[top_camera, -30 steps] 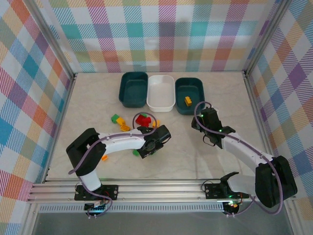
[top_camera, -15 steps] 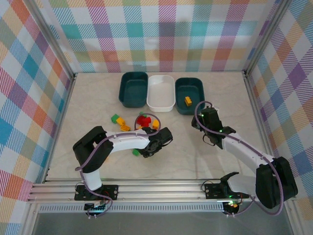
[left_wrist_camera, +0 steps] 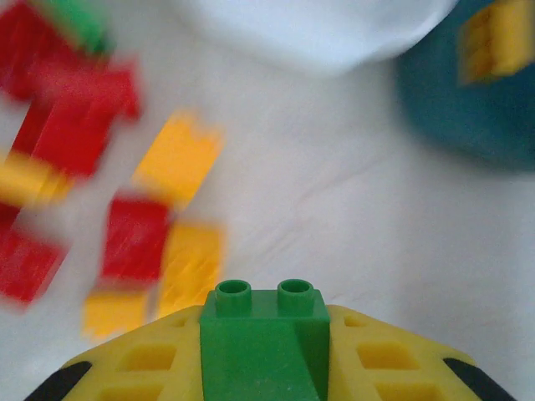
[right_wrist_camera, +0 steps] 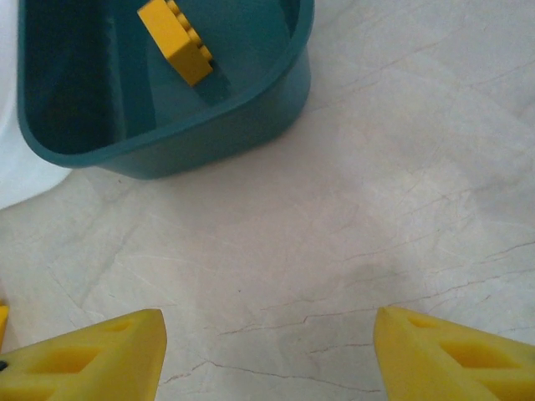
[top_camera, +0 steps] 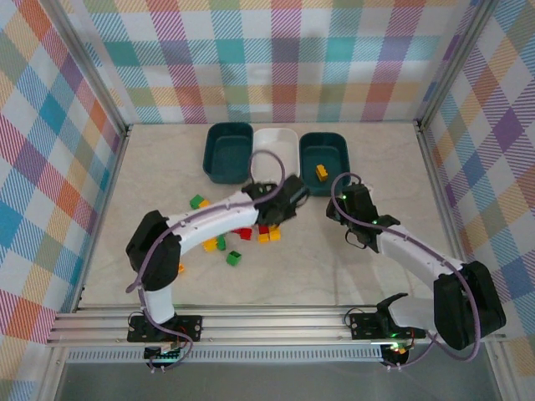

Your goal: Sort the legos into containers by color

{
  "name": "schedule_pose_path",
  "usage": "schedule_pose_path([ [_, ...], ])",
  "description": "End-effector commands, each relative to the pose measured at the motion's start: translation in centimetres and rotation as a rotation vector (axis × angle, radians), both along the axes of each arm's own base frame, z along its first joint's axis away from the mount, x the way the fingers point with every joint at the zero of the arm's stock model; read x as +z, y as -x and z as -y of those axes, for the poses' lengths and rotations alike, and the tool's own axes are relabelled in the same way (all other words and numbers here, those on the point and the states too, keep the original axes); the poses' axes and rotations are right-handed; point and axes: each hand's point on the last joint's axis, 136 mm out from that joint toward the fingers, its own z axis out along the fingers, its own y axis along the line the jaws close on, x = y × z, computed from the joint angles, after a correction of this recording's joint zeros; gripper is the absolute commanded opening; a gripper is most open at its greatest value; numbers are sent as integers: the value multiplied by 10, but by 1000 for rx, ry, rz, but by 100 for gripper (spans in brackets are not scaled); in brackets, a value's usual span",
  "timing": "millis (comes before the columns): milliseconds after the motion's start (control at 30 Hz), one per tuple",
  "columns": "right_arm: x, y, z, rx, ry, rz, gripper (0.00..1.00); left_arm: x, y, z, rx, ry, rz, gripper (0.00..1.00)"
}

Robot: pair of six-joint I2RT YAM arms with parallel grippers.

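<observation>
A green brick (left_wrist_camera: 263, 347) is held in the left claw (top_camera: 289, 195), whose fingers are closed part-way onto its sides, so that the brick sits squarely between them with its two studs pointing forward past the fingertips. The claw and its brick are found just short of the near edge of the white tub (top_camera: 291, 144), raised above the worktop (top_camera: 334, 267); from the left wrist the white tub is seen directly ahead of the brick, and the right teal tub (top_camera: 324, 136), set against the right side of the white tub, is seen ahead and to the right. A single yellow brick (right_wrist_camera: 175, 42) is lying in that teal tub. The left teal tub (top_camera: 227, 153) is placed against the other side of the white tub. The loose bricks (top_camera: 251, 236), red, yellow and green, are scattered on the worktop on the near side of the white tub, toward its left, below and to the left of the left claw; in the left wrist view they are blurred. The right claw (right_wrist_camera: 267, 347) is held open with nothing between its fingers, over bare worktop just in front of the right teal tub, to the right of the white tub.
</observation>
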Motion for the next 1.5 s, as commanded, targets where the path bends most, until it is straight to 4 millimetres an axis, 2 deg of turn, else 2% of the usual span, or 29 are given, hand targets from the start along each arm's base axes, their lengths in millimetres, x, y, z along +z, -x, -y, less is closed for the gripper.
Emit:
schedule_pose_path([
  [0,4,-6,-10,10,-48,15,67,13,-60,-16,-98,-101,30,23],
  [167,5,-5,-7,4,-42,21,67,-2,-129,-2,-151,-106,11,22],
  [367,7,-4,-8,11,-42,24,67,-22,-182,-3,-155,-106,24,21],
  [467,9,-5,-8,13,-44,28,68,-37,-201,-9,-136,-47,20,26],
  [567,10,-4,-9,17,-43,29,68,-43,-209,-5,-157,17,15,33],
  [633,11,-5,-9,18,-46,31,70,-36,-212,-2,-176,20,35,45],
  [700,11,-4,-9,22,-46,32,71,-21,-211,1,-203,32,57,57],
  [833,10,-5,-11,28,-53,30,72,25,-198,5,-256,36,121,81],
  [933,10,-5,-14,35,-64,26,72,45,-173,1,-284,-21,141,84],
  [1033,9,-5,-16,40,-74,27,72,45,-137,-15,-277,-85,127,82],
  [1167,8,-4,-17,46,-82,23,72,8,-72,-51,-263,-166,55,77],
  [1300,9,-4,-21,54,-102,21,72,-23,-23,-84,-261,-226,-13,67],
  [1467,5,-4,-27,69,-129,3,72,-53,13,-99,-289,-217,-103,58],
])
